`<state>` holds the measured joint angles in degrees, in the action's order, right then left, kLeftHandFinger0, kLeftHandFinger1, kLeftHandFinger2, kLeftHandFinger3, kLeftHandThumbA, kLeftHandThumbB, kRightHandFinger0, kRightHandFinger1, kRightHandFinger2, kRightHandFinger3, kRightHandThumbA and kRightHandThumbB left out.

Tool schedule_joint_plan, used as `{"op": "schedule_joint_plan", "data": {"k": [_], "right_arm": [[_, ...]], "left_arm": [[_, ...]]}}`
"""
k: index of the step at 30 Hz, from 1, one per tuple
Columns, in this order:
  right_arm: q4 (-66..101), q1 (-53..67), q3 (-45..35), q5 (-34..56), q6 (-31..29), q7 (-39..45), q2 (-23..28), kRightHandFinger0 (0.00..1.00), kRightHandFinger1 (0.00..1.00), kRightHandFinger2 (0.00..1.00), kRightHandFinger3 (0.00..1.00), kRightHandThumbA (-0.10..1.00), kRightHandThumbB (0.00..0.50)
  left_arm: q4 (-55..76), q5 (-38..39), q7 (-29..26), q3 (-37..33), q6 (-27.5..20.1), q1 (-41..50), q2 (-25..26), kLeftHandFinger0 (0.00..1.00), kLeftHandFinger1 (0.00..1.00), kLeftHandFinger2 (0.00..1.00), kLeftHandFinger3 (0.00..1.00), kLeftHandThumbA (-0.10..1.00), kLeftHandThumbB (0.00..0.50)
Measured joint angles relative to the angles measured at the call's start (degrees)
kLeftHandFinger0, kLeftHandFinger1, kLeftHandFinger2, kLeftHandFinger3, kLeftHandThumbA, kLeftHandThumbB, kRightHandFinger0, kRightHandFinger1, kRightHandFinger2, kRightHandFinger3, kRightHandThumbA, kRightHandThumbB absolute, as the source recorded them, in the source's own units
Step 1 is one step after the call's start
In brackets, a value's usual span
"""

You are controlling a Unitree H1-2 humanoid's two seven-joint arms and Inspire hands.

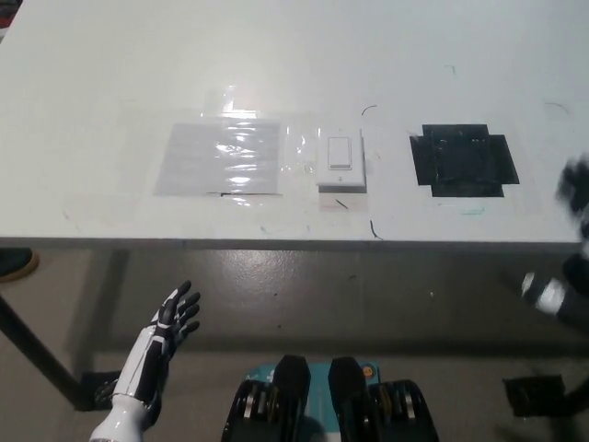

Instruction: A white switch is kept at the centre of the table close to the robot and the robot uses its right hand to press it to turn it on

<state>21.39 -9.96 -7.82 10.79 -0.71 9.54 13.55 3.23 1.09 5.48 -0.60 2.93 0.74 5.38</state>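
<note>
Floor (386,285) shows in the near part of the view, below the white worktop (110,74), whose near edge runs across the middle. At the far left a dark rounded thing (17,263) pokes in at the floor's edge, cut off by the frame and too partial to name. A dark table leg (37,354) slants down beneath the worktop's left side. The white left hand (175,313) rests low at the near left, over the floor and well apart from the worktop, its dark fingers (189,296) spread apart and holding nothing.

On the worktop, left of centre, lies a clear glossy plastic sheet (219,157), flat and catching glare. Just right of it, near the worktop's near edge and about at the centre, sits the white switch (340,158), a flat plate with a rocker in the middle; nothing lies over it. A few small dark pen marks (374,228) show around it. Further right is a patch of black tape (464,160), stuck flat, well apart from the switch.

At the right edge the black right hand (575,195) is a smeared shape, cut off by the frame; whether its fingers are apart or together cannot be told. Below it a blurred white and black part of the right arm (550,295) hangs over the floor.
</note>
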Motion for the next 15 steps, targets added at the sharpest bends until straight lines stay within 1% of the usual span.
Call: {"op": "schedule_joint_plan", "data": {"k": [1,2,4,5,6,7,11,12,14,15], "right_arm": [[0.6,-3.3,0.0,0.0,1.7,0.1,1.9,1.0,1.0,1.0,1.0,1.0,0.133],[0.7,-6.1,0.1,0.1,3.3,0.2,3.4,1.0,1.0,1.0,1.0,1.0,0.131],[0.3,-10.4,0.6,0.1,5.3,0.6,5.4,1.0,1.0,1.0,1.0,1.0,0.236],[-0.2,-13.1,1.2,0.1,6.6,0.9,6.5,1.0,1.0,1.0,1.0,1.0,0.243],[-1.0,-16.0,2.0,0.1,7.8,1.3,7.5,1.0,1.0,1.0,1.0,1.0,0.236],[-1.6,-16.9,2.3,0.1,8.4,1.5,7.8,1.0,1.0,1.0,1.0,1.0,0.226],[-7.9,-26.8,6.5,0.1,12.8,4.0,9.6,1.0,1.0,1.0,1.0,1.0,0.231],[-10.0,-29.3,8.3,-0.1,14.0,4.9,9.9,1.0,1.0,1.0,1.0,1.0,0.231],[-14.2,-33.3,11.2,-0.5,15.6,6.4,10.3,1.0,1.0,1.0,1.0,1.0,0.232],[-17.3,-36.1,13.5,-0.7,16.6,7.6,10.5,1.0,1.0,1.0,1.0,1.0,0.214]], "left_arm": [[0.0,0.0,0.0,0.0,0.0,0.0,-0.1,1.0,1.0,1.0,1.0,1.0,0.054],[0.0,0.0,0.0,0.0,0.0,0.0,-0.1,1.0,1.0,1.0,1.0,1.0,0.055],[-0.1,0.0,0.0,0.0,0.0,0.0,-0.2,1.0,1.0,1.0,1.0,1.0,0.059],[-0.1,0.0,0.0,0.0,0.0,0.0,-0.2,1.0,1.0,1.0,1.0,1.0,0.057],[-0.1,0.0,0.0,0.0,0.0,0.0,-0.2,1.0,1.0,1.0,1.0,1.0,0.049],[-0.1,0.0,0.0,0.0,0.0,0.0,-0.2,1.0,1.0,1.0,1.0,1.0,0.053],[-0.1,0.0,0.0,0.0,0.0,0.0,-0.2,1.0,1.0,1.0,1.0,1.0,0.06],[-0.1,0.0,0.0,0.0,0.0,0.0,-0.2,1.0,1.0,1.0,1.0,1.0,0.048],[-0.1,0.0,0.0,0.0,0.0,0.0,-0.2,1.0,1.0,1.0,1.0,1.0,0.04],[-0.1,-0.1,0.0,0.0,0.0,0.0,-0.2,1.0,1.0,1.0,1.0,1.0,0.019]]}}
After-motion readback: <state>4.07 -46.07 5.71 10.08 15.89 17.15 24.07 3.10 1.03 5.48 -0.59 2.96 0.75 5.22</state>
